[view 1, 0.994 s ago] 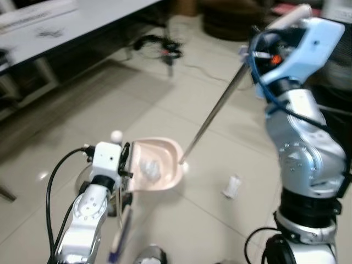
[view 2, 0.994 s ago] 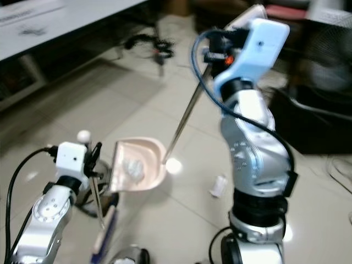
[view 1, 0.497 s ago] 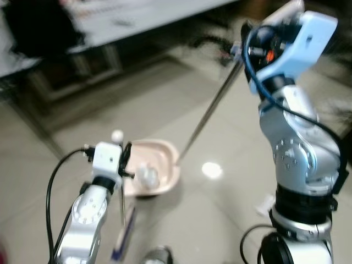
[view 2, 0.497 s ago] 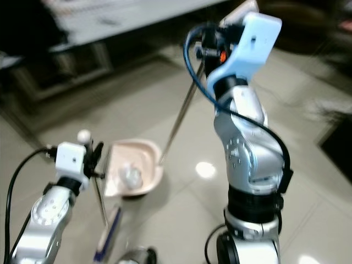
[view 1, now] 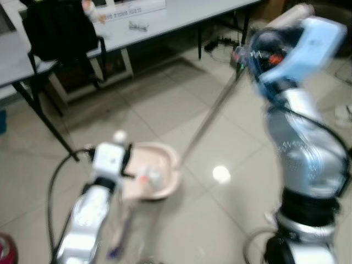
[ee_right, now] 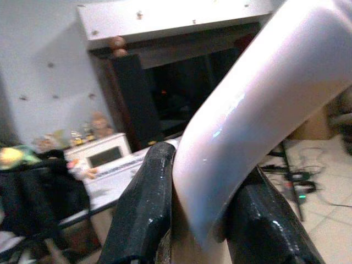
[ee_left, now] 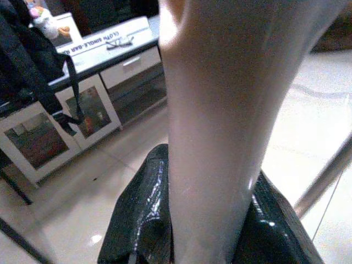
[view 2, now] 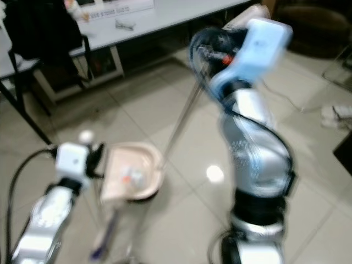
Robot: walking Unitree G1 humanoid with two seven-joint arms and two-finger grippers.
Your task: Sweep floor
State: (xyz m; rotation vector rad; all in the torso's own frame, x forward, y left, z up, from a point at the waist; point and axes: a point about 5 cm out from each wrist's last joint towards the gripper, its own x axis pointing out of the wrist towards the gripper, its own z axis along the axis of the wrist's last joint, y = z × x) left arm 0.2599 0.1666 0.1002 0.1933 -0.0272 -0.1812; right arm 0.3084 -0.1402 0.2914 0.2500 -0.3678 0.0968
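On the tiled floor (view 1: 181,110), dustpan and brush in hand.
Left gripper (ee_left: 203,220) clamps the pale brush handle (ee_left: 220,110); the dustpan (view 1: 157,176) sits centre; right gripper (ee_right: 195,220) clasps its handle (ee_right: 264,99). Both tools look light and stiff, probably best held high.

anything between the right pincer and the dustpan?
Only the long metal pole, held in the right pincer and slanting down to the pink dustpan; under it the tiled floor lies bare, as the left eye view shows.
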